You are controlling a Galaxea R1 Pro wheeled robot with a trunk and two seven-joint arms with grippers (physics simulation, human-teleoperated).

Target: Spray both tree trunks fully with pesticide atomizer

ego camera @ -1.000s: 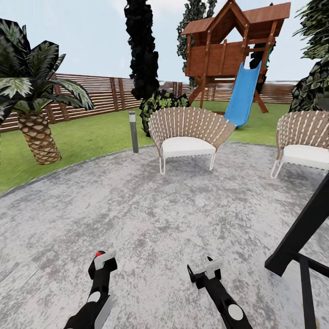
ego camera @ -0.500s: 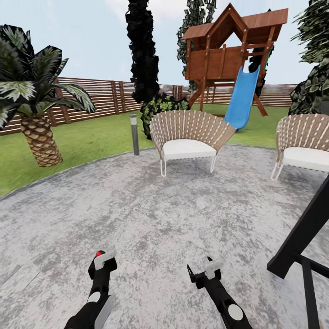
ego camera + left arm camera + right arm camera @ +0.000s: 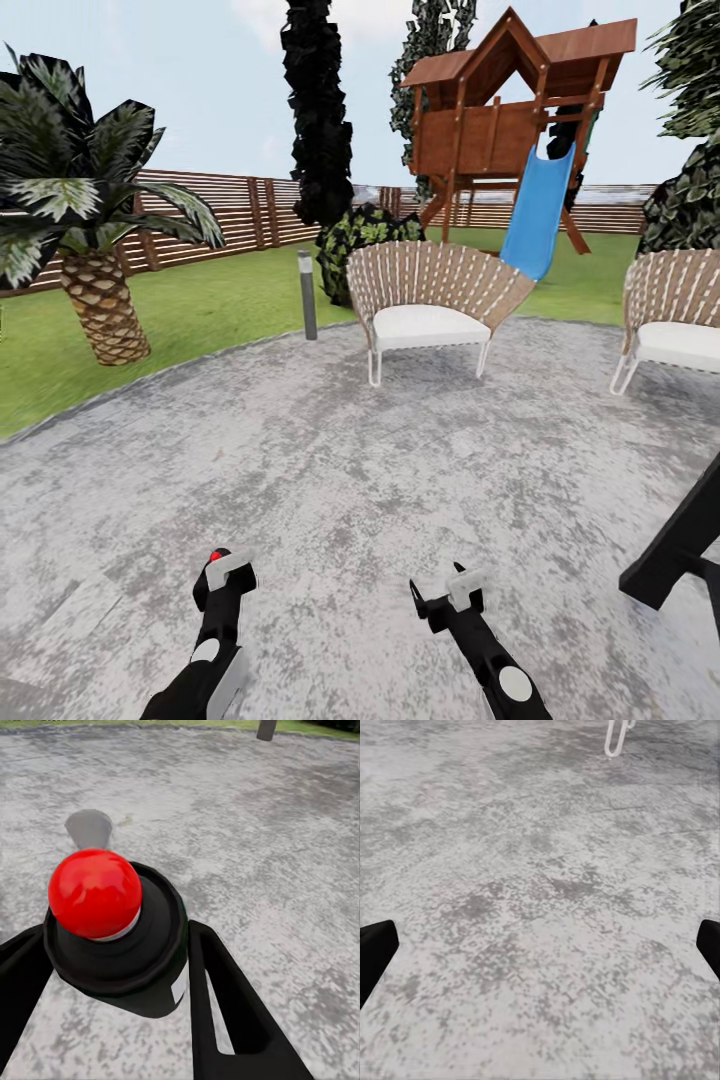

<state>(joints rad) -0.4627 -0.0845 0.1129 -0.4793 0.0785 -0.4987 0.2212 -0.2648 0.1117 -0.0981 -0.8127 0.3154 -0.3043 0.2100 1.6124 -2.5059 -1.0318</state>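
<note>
Since the pesticide atomizer (image 3: 215,556) already sits in our left gripper (image 3: 224,572) in the head view, we judge the pickup done and the carry-to-tree step in hand. We see its red top just above the fingers, low over the floor (image 3: 330,470). Our right gripper (image 3: 440,592) hangs beside it, apart from everything. Ahead: a wicker chair (image 3: 432,302), a second chair (image 3: 675,315), a lamp post (image 3: 307,295), the playset (image 3: 510,130) with its blue slide, a palm (image 3: 95,250), the fence (image 3: 230,210), and a black frame (image 3: 680,545) at our right. No slim grey-tan trunk is in sight, so we reckon the next move calls for turning or driving the base until a tree comes up, then aiming the nozzle at the trunk.

In the left wrist view, we hold the atomizer (image 3: 116,934) clamped: fingers (image 3: 225,1005) narrow, pressed on either side of the dark body, red cap facing the camera, paving beneath.

In the right wrist view, our fingertips (image 3: 375,949) sit at the far edges, spread wide, nothing between them but grey stone; a chair leg (image 3: 617,739) shows far off.
</note>
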